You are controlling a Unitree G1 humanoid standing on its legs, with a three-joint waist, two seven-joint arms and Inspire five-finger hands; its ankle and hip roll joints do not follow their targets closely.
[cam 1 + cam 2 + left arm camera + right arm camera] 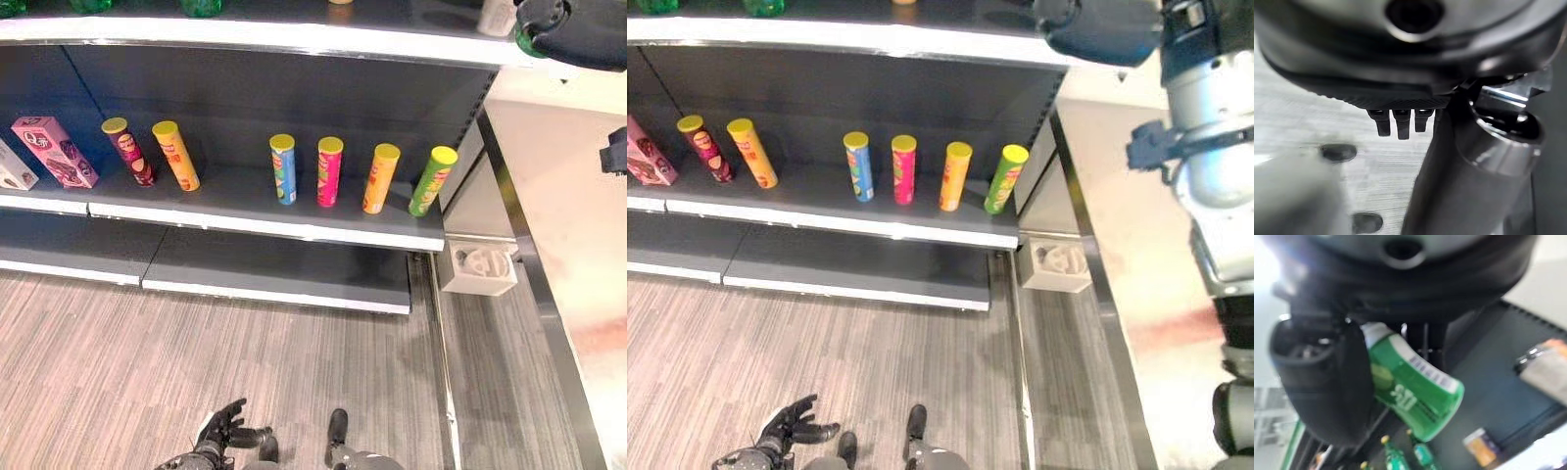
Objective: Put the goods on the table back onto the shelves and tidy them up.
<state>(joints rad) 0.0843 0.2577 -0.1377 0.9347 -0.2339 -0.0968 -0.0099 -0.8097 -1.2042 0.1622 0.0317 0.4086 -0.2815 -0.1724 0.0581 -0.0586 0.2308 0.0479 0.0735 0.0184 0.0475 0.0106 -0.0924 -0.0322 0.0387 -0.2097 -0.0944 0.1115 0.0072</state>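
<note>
Nearest, below the shelf (pixel 294 227), the left hand (pixel 217 431) hung low over the floor (pixel 118 362), fingers loose and apart, holding nothing. On that shelf stood six tilted tube cans, from the maroon can (pixel 128 152) to the green can (pixel 432 181), with a pink box (pixel 54 151) left of them. Farther, above the shelf at the top board, the right hand (pixel 1327 382) was clamped on a green bottle (pixel 1413 391).

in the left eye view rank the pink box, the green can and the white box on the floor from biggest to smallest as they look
1. Pink box, lying tilted on the shelf's left end: it looks largest.
2. White box on the floor beside the shelf: a bit smaller.
3. Green can, leaning at the row's right end: slimmest, smallest.
The first two look close in size, so their order is unsure.
</note>
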